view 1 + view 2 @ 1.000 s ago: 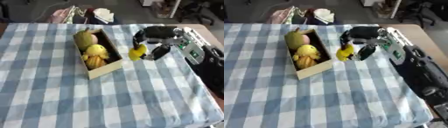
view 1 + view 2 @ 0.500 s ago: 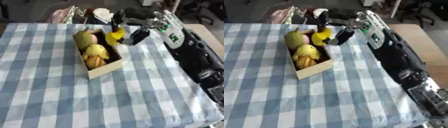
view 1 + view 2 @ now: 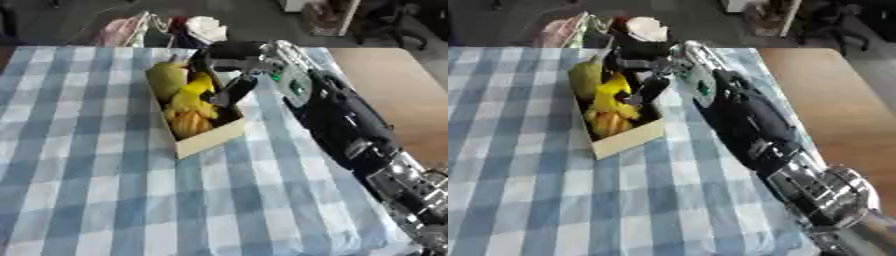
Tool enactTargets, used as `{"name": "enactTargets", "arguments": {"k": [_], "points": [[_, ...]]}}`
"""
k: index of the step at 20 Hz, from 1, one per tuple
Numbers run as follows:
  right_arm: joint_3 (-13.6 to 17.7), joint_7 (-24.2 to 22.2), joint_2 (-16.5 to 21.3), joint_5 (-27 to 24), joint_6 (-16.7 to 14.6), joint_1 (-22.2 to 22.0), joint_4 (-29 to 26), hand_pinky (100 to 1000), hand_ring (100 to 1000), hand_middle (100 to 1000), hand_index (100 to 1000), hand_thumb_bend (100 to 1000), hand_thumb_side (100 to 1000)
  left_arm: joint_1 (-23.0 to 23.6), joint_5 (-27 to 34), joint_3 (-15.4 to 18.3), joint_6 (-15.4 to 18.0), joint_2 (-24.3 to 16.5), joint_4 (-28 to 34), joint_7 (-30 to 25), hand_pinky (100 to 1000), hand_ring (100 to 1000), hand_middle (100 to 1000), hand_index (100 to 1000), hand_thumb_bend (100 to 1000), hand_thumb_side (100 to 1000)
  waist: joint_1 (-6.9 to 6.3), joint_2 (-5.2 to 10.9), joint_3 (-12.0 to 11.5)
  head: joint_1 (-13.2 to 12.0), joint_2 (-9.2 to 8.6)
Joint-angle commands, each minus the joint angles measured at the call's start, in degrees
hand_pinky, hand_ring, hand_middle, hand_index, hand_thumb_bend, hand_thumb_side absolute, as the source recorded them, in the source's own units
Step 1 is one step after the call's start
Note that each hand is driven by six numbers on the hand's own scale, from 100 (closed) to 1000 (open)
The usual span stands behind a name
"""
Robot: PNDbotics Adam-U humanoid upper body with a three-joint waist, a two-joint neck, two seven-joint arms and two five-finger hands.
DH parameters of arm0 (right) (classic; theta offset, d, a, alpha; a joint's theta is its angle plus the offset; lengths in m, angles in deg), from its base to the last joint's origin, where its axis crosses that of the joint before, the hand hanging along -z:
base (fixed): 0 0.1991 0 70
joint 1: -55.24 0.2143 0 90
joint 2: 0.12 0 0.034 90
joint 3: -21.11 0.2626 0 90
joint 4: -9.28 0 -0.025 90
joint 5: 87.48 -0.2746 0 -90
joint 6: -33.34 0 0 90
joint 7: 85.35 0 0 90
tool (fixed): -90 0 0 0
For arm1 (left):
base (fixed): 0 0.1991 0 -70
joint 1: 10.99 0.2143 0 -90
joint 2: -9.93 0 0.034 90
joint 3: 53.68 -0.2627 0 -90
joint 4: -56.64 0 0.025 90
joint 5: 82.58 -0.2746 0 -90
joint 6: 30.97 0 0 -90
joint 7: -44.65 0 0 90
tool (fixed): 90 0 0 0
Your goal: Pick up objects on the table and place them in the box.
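A long cardboard box [image 3: 208,141] lies on the blue checked cloth, slanting toward the far left. Inside it are a greenish-yellow fruit [image 3: 166,76] at the far end, a yellow fruit [image 3: 187,101] in the middle and an orange item [image 3: 187,123] at the near end. My right hand [image 3: 226,59] reaches in from the right and hovers over the box's far half. Its fingers are curled on a small yellow object [image 3: 203,81] that hangs just above the box's contents. One dark finger [image 3: 233,92] points down along the box's right wall. The left hand shows in no view.
My right arm [image 3: 745,120] crosses the cloth's right side from the lower right corner. A bare wooden tabletop [image 3: 394,85] lies to the right of the cloth. Bags and a white item [image 3: 206,29] sit beyond the far edge.
My right hand carried the small yellow object from the cloth right of the box leftward, to above the box's contents. The view has not shifted.
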State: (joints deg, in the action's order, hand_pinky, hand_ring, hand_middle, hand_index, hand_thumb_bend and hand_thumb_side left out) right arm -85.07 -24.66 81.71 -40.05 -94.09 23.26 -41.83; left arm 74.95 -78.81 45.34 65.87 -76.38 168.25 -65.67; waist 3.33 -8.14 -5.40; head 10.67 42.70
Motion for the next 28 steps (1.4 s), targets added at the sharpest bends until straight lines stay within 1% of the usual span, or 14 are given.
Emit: {"name": "enactTargets", "arguments": {"k": [1, 3, 6, 8, 9, 10, 11, 14, 16, 20, 23, 24, 25, 28], "points": [[0.9, -2.2, 0.6, 2.1, -3.7, 1.1, -0.4, 755, 700, 703, 855, 233, 436, -0.6, 0.2, -0.1, 0.0, -0.5, 0.6, -0.1, 711, 504, 539, 723, 100, 561, -0.58, 0.39, -0.1, -0.1, -0.38], [0.9, -1.3, 1.2, 2.7, -3.4, 0.6, -1.9, 761, 713, 723, 890, 309, 511, -0.6, 0.2, -0.1, 0.0, -0.5, 0.6, -0.1, 711, 504, 540, 723, 100, 561, -0.55, 0.46, 0.0, -0.1, -0.35], [1.0, -0.1, 2.3, 2.7, -2.6, -0.1, -5.0, 764, 718, 731, 908, 342, 529, -0.6, 0.3, -0.1, 0.0, -0.5, 0.6, -0.2, 711, 504, 540, 723, 100, 561, -0.52, 0.58, 0.1, -0.3, -0.31], [1.3, 1.0, 3.1, 1.6, -2.2, -0.9, -7.2, 760, 712, 731, 907, 309, 478, -0.6, 0.3, -0.2, -0.1, -0.5, 0.5, -0.2, 711, 504, 540, 723, 100, 562, -0.51, 0.62, 0.1, -0.4, -0.36], [1.5, 1.9, 3.5, 0.4, -1.9, -1.4, -8.5, 756, 706, 734, 903, 229, 370, -0.6, 0.3, -0.2, -0.1, -0.5, 0.5, -0.2, 711, 505, 540, 723, 100, 562, -0.51, 0.62, 0.2, -0.4, -0.39], [1.8, 2.9, 4.2, -1.1, -1.6, -2.1, -9.9, 756, 705, 734, 903, 221, 358, -0.6, 0.3, -0.2, -0.1, -0.5, 0.4, -0.2, 711, 505, 540, 723, 100, 562, -0.5, 0.63, 0.3, -0.5, -0.38], [2.1, 3.8, 4.9, -2.7, -1.1, -2.8, -11.4, 752, 697, 727, 896, 174, 276, -0.7, 0.3, -0.2, -0.1, -0.5, 0.4, -0.2, 711, 505, 540, 723, 100, 562, -0.49, 0.63, 0.4, -0.6, -0.35], [3.2, 6.5, 7.0, -8.6, 1.0, -5.6, -16.4, 742, 679, 712, 886, 100, 213, -1.0, 0.3, -0.2, -0.1, -0.7, 0.1, -0.2, 711, 506, 541, 723, 100, 560, -0.43, 0.69, 0.6, -0.9, -0.28], [4.1, 8.6, 8.0, -14.4, 3.4, -8.1, -19.7, 736, 663, 699, 880, 100, 195, -1.3, 0.4, -0.2, -0.1, -0.8, -0.1, 0.0, 711, 507, 541, 722, 100, 557, -0.43, 0.75, 0.7, -1.1, -0.35], [6.0, 11.3, 9.1, -29.3, 10.3, -14.2, -26.0, 714, 632, 675, 859, 100, 272, -1.7, 0.5, 0.3, -0.1, -0.8, -0.6, 0.9, 709, 507, 541, 721, 100, 558, -0.48, 0.74, 1.0, -1.6, -0.49], [7.9, 13.3, 8.3, -40.6, 16.7, -18.8, -30.5, 696, 614, 656, 838, 100, 437, -1.6, 0.5, 0.7, -0.2, -0.6, -1.1, 1.8, 711, 506, 537, 717, 100, 560, -0.55, 0.65, 1.2, -2.0, -0.54], [8.4, 14.1, 7.9, -43.8, 18.7, -20.3, -31.9, 696, 613, 655, 835, 100, 460, -1.7, 0.6, 0.8, -0.2, -0.5, -1.4, 2.2, 712, 506, 536, 716, 100, 561, -0.57, 0.6, 1.3, -2.1, -0.59], [8.8, 14.7, 7.6, -46.2, 20.5, -21.8, -33.1, 696, 616, 659, 833, 100, 523, -1.7, 0.8, 0.9, -0.2, -0.5, -1.7, 2.5, 711, 505, 535, 716, 100, 564, -0.58, 0.53, 1.3, -2.1, -0.71], [9.7, 14.9, 6.5, -51.5, 24.4, -26.3, -36.3, 694, 619, 664, 832, 100, 611, -1.9, 1.1, 1.1, -0.5, -0.1, -2.4, 3.3, 706, 503, 533, 714, 100, 575, -0.61, 0.27, 1.4, -2.3, -0.97]]}}
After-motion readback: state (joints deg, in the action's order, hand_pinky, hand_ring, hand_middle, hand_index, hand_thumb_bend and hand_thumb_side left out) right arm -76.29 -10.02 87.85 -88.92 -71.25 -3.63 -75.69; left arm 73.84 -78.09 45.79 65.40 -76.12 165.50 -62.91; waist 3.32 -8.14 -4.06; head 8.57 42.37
